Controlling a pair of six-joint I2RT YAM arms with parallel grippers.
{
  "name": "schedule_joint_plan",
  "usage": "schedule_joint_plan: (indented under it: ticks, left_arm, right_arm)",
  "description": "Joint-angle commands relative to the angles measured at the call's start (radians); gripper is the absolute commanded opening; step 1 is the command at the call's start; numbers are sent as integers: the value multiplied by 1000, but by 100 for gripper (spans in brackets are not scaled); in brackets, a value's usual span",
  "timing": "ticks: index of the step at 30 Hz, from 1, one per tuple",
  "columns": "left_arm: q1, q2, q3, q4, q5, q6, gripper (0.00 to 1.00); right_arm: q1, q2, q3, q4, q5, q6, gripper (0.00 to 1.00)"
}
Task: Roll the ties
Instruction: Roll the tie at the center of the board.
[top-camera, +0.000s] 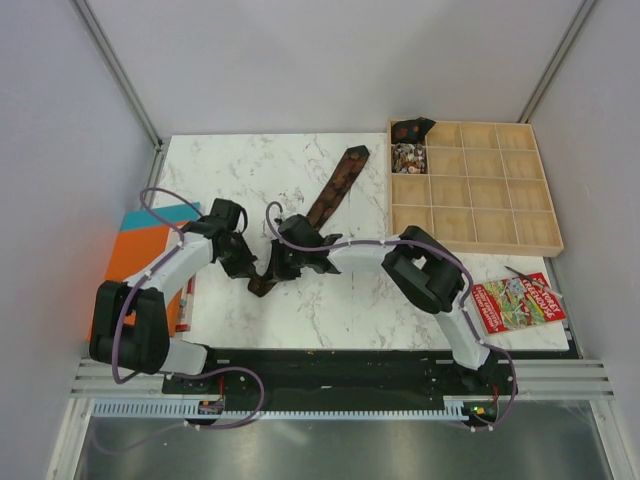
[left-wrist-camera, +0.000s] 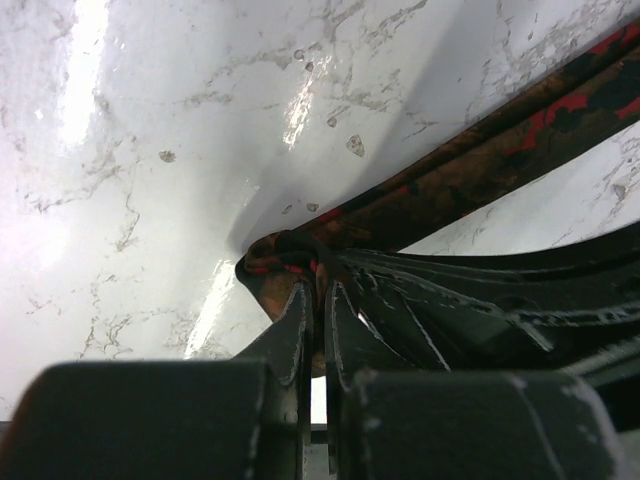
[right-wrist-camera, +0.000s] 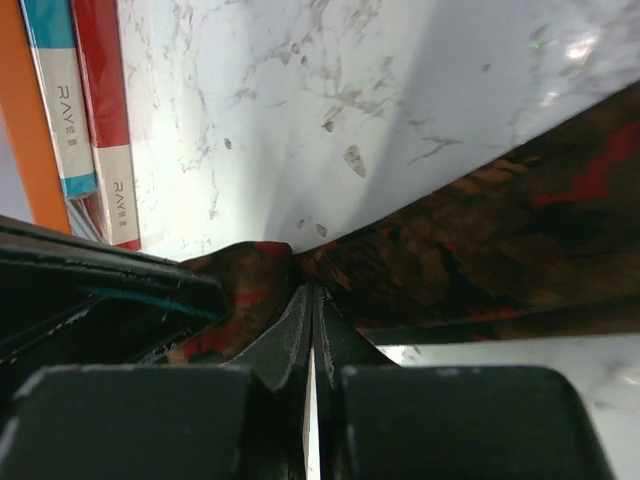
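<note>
Books (top-camera: 150, 250) lie stacked at the left edge of the marble worktop (top-camera: 240, 165). Just right of them the left end effector (left-wrist-camera: 318, 292) is pressed together, pinching the curled near end of the tie (top-camera: 335, 185). The dark brown, red-flecked tie runs from there diagonally toward the far right, ending near the tray (top-camera: 548, 246). The right end effector (right-wrist-camera: 312, 292) sits just beside the left one, its fingers pressed together against the tie's fold; whether cloth is caught I cannot tell. A small bundle (top-camera: 408, 156) sits in a far-left tray cell. A red booklet (top-camera: 520, 302) lies at the near right.
</note>
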Motion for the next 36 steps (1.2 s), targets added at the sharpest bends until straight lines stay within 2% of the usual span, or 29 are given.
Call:
schedule_joint_plan:
  ticks: [1, 16, 20, 23, 24, 27, 33, 36]
  left_arm:
    - [-2, 47, 56, 11, 10, 60, 2]
    - [-75, 170, 166, -13, 3, 73, 2]
    - [-109, 219, 203, -24, -16, 57, 6]
    - [-127, 245, 223, -30, -39, 48, 20]
    - [-131, 251, 224, -30, -43, 45, 29]
    - [-137, 261, 237, -35, -69, 42, 45]
    - [-143, 256, 272, -50, -83, 39, 57]
    - [-146, 251, 289, -58, -89, 37, 59]
  right_arm:
    - [-29, -99, -12, -74, 32, -47, 6]
    - [-103, -311, -220, -111, 45, -137, 8]
    - [-109, -332, -257, -91, 26, -143, 8]
    - [-109, -338, -274, -77, 15, -145, 9]
    - [-109, -340, -282, -72, 4, -148, 10]
    - [-109, -357, -294, -54, -8, -157, 11]
    - [-109, -398, -322, 18, -63, -174, 13]
    - [-109, -407, -332, 64, -106, -163, 13]
